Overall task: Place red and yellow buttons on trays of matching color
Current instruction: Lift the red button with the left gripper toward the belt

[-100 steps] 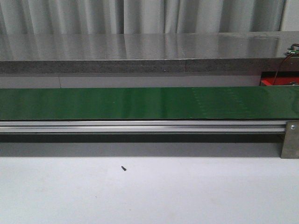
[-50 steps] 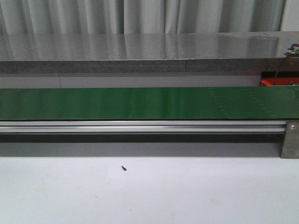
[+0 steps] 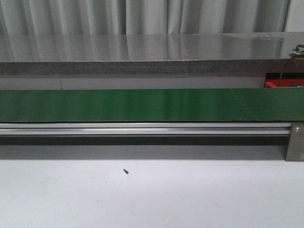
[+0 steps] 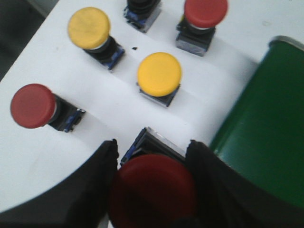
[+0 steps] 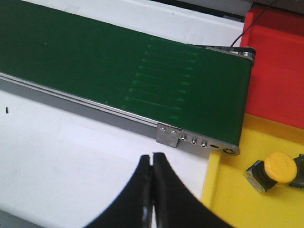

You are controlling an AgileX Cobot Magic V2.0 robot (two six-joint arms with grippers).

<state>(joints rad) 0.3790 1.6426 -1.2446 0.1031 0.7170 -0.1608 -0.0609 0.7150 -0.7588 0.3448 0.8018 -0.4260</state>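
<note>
Left gripper (image 4: 151, 190) is clamped on a red button (image 4: 152, 190): the two black fingers (image 4: 80, 190) flank its body, red cap facing the wrist camera, square base away from it. The button's long axis runs along the gripper's approach line, so it is held roughly cap-up.

Just past the held one, the rest of the stock sits on the white table (image 4: 109, 104): a yellow button (image 4: 159, 75) closest, a red one (image 4: 34, 106) lying on its side, a second yellow (image 4: 90, 29) tilted, another red (image 4: 204, 13) upright at the far edge. The green belt (image 4: 266, 118) runs right beside the held button, touching nothing.

That is the key relation: the belt is the adjacent surface for the left arm, while both trays lie at the belt's other end, in the right arm's reach. Judgement: left arm feeds the belt, right arm sorts.

Right gripper (image 5: 152, 164) has its fingers pressed together, holding nothing, hovering over the table near the belt's end bracket. Beyond it, the yellow tray (image 5: 228, 204) already holds a yellow button (image 5: 280, 167); the red tray (image 5: 280, 71) sits farther on.

Front view: belt (image 3: 152, 105) bare, neither arm visible.
</note>
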